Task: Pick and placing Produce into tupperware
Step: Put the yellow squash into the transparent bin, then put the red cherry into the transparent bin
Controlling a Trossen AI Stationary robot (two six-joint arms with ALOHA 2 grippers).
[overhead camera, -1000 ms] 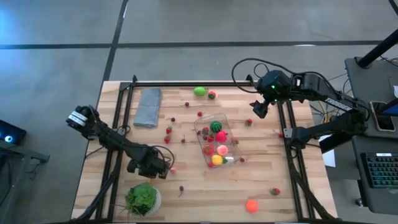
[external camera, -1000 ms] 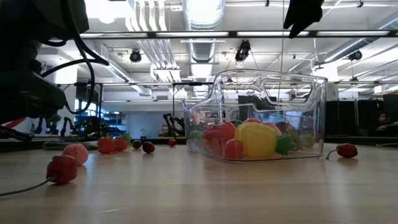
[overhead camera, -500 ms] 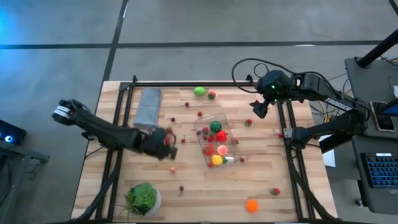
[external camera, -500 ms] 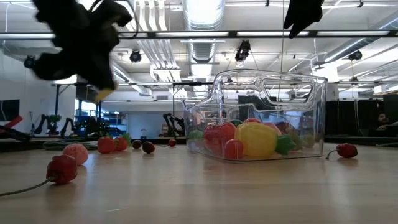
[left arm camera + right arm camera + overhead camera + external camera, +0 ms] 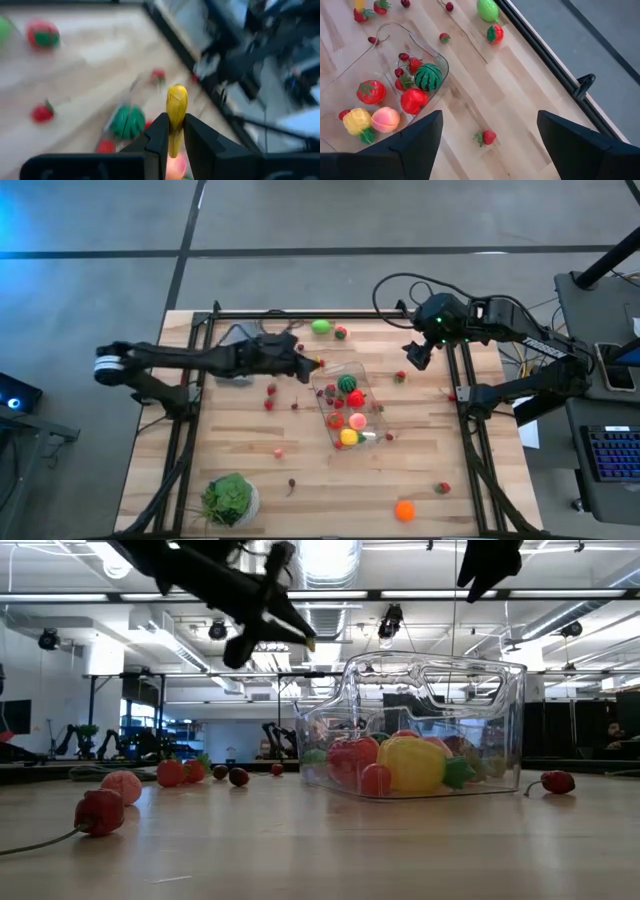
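Left fingers (image 5: 175, 137) are pinched on a small yellow toy fruit (image 5: 176, 106), carried just short of the clear rectangular plastic tub (image 5: 347, 402) mid-counter. Next: get over the tub, then let go. Right fingers (image 5: 414, 356) hang spread by the far right corner.

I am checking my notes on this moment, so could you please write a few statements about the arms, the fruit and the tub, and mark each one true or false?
1. The left gripper is shut on a yellow piece. True.
2. The tupperware is empty. False: it already holds several fruits, among them the striped melon.
3. The right gripper is open and holds nothing. True.
4. The green head in its bowl sits inside the tub. False: it stands on the table, apart from the tub.
5. An orange fruit lies on the table outside the tub. True.
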